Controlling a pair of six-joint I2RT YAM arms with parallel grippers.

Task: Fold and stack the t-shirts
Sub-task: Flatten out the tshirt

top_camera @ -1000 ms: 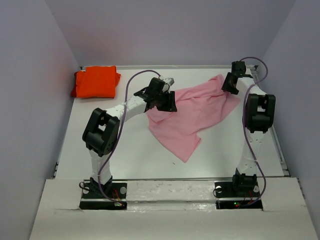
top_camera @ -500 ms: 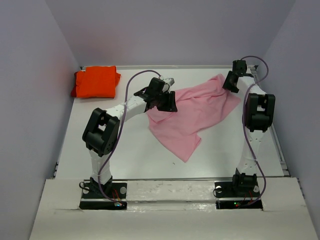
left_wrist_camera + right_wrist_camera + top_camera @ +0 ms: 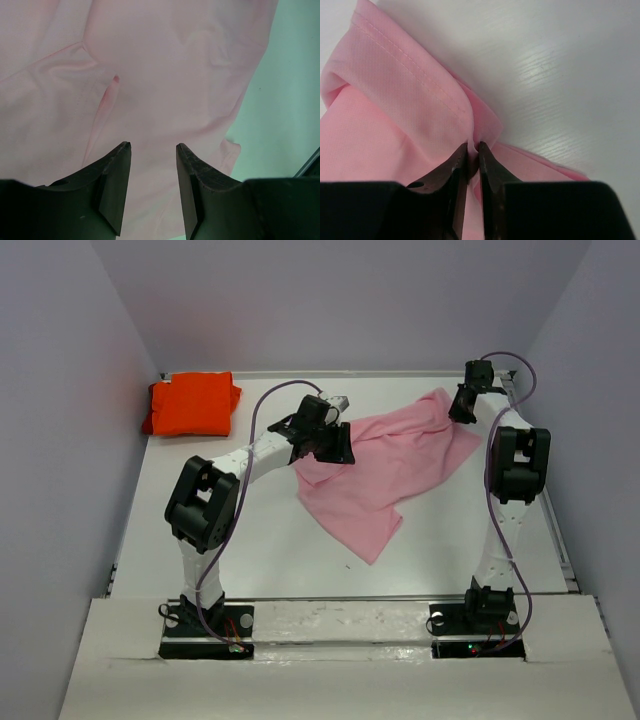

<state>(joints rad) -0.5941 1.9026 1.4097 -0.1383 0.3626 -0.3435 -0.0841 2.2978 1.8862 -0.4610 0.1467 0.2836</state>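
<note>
A light pink t-shirt (image 3: 385, 470) lies spread and rumpled across the middle of the table. An orange t-shirt (image 3: 191, 403) sits folded in the far left corner. My left gripper (image 3: 152, 146) hovers over the pink shirt's left part (image 3: 165, 75), jaws open with only cloth below them. In the top view it is at the shirt's left edge (image 3: 335, 445). My right gripper (image 3: 473, 146) is shut on a pinched fold of the pink t-shirt (image 3: 400, 100) at its far right corner (image 3: 457, 410).
The white table (image 3: 250, 530) is walled in by lavender panels on the left, back and right. A metal rail (image 3: 562, 540) runs along the right edge. Both arm bases stand at the near edge.
My right gripper has closed on the pink shirt's far right corner. The left arm and both shirts have stayed put.
</note>
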